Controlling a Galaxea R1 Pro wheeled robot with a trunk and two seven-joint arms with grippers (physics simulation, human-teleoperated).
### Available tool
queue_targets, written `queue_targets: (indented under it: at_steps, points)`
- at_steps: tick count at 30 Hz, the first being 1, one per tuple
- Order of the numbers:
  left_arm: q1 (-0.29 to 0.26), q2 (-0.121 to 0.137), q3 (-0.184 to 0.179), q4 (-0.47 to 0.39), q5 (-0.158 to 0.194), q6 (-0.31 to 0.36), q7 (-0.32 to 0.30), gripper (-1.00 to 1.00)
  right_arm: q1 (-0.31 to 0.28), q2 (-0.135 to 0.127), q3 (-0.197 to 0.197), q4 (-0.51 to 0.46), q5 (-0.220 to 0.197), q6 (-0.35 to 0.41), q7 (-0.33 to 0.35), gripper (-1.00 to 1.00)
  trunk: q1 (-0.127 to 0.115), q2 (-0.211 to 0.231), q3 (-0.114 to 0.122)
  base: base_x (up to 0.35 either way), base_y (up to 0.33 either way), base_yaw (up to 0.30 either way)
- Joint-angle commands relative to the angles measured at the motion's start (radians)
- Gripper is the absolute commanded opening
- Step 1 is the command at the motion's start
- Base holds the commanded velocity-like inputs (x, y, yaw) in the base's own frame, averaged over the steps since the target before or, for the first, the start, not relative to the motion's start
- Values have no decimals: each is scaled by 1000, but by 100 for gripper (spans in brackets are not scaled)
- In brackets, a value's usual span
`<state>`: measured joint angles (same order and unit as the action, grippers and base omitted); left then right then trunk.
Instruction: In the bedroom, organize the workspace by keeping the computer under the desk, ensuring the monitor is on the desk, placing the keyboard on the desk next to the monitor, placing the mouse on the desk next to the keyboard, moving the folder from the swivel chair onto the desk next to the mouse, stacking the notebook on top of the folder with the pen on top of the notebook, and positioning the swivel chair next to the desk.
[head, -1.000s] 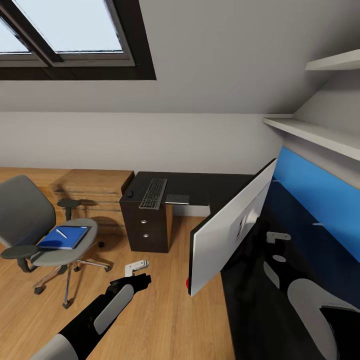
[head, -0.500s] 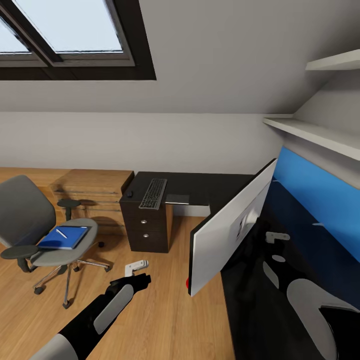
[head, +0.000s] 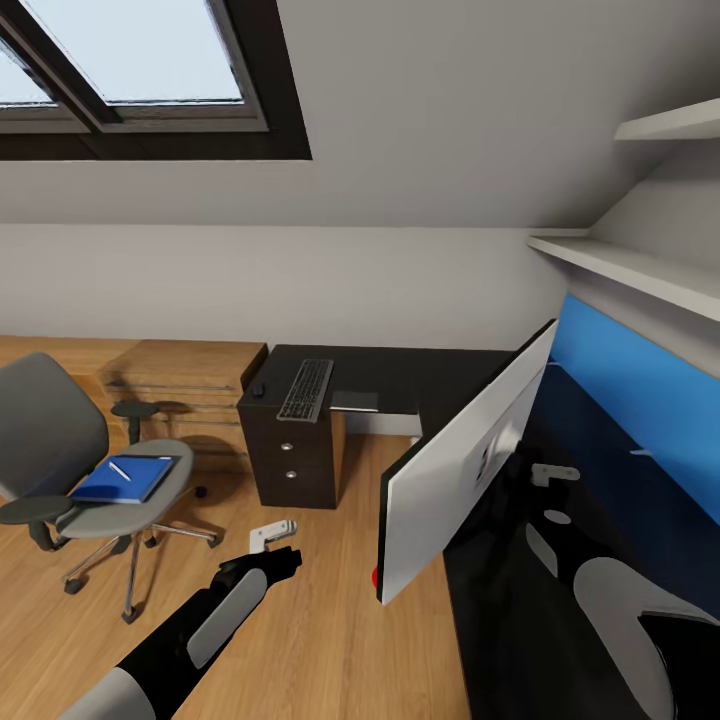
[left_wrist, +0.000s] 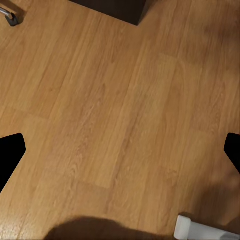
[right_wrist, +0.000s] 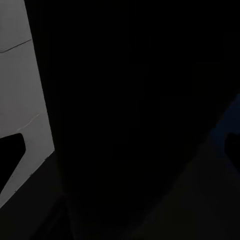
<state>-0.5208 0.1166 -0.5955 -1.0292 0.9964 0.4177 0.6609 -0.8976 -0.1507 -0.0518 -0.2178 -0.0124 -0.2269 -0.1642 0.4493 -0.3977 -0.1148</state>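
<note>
The grey swivel chair (head: 50, 430) stands on the floor at the left. The blue folder (head: 125, 480) lies on its seat with the white pen (head: 119, 469) on top. On the far leg of the black desk (head: 420, 372) lie the keyboard (head: 306, 388), the mouse (head: 258, 388) and a flat grey notebook (head: 355, 400). The monitor (head: 465, 455) leans on the near desk top, white back towards me. My left gripper (left_wrist: 120, 150) hangs open over bare floor. My right gripper (right_wrist: 122, 147) is open behind the monitor's grey back (right_wrist: 20, 100). The computer is out of view.
A dark drawer unit (head: 295, 460) stands under the desk's far end, with an oak drawer unit (head: 185, 385) to its left. The small white piece near my left arm is part of my own gripper. Blue back panel (head: 640, 400) and white shelves (head: 630, 265) line the right.
The whole view has shifted slightly, so the camera moved. Nothing was taken hold of or let go, and both grippers stay as they were.
</note>
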Motion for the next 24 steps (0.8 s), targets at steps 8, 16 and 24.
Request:
queue_targets:
  at_steps: [8, 16, 24]
  points:
    - [-1, 1, -3, -2, 7, 1, 8, 100, -1, -1, -6, 1, -1, -5, 1, -100, 1, -2, -2, 7, 0, 0]
    - [-2, 1, -4, -2, 7, 1, 8, 100, -1, -1, -7, 0, -1, -5, 1, -100, 1, -2, -2, 0, 0, 0]
    - [-1, 1, -4, -2, 7, 1, 8, 100, -1, -5, -7, -1, -1, -4, 2, -100, 1, -2, -2, 0, 0, 0]
